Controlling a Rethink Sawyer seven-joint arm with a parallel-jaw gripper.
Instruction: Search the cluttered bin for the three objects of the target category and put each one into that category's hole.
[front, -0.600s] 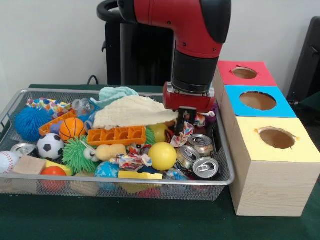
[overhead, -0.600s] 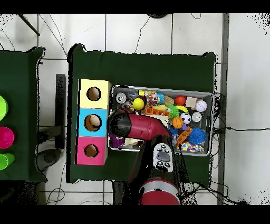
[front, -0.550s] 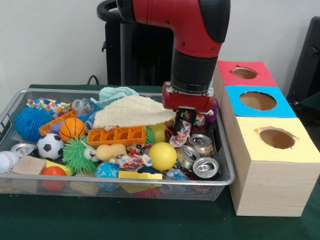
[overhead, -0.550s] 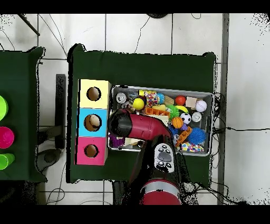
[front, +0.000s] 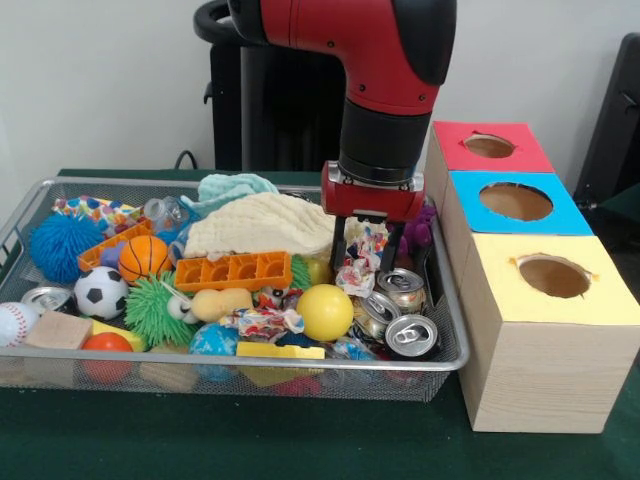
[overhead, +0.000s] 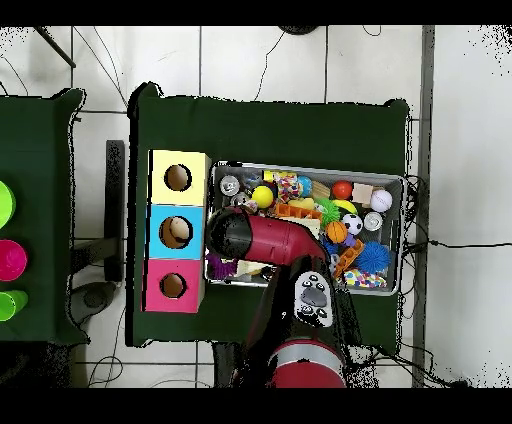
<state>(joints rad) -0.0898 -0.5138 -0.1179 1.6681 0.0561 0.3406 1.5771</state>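
My gripper is open over a crumpled wrapper in bin, cans at 5 o'clock; loose paper could slip w/ any jolt.

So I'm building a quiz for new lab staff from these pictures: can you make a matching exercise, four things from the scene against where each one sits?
Things:
1. soccer ball
2. crumpled wrapper
3. yellow-topped box
4. blue spiky ball

Places, front view:
A. under the open end effector, beside the cans
B. nearest of the three boxes beside the bin
C. far left of the bin
D. just below the basketball

Pairs: 1-D, 2-A, 3-B, 4-C
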